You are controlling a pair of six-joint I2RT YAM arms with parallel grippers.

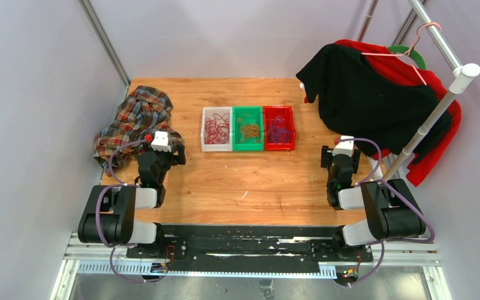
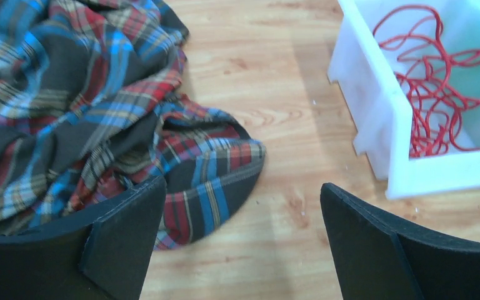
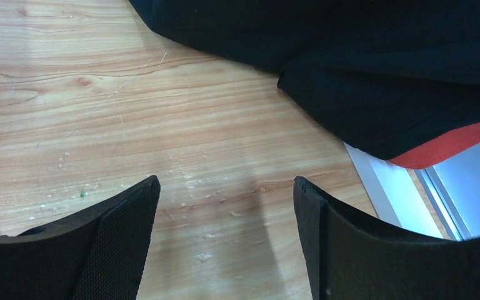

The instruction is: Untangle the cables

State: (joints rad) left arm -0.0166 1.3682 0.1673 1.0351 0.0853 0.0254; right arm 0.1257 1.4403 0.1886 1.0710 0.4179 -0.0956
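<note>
The cables [image 1: 216, 129] lie ahead of both grippers, between them. The red strands [image 2: 434, 81] fill the white bin [image 2: 375, 106] just ahead-right of the left gripper [image 2: 240, 187]. The orange strands [image 1: 249, 130] fill the green bin [image 1: 248, 149]. The purple strands [image 1: 279, 131] fill the red bin [image 1: 279, 148], ahead-left of the right gripper [image 3: 225, 184] and well apart from it. We judge them light, limp, springy and quick to snag, so we would pinch a loose outer loop, never the clump's middle. Both grippers hang spread wide and hold nothing, the left one beside a plaid shirt [image 2: 69, 94], the right one beside a black garment [image 3: 381, 56].
</note>
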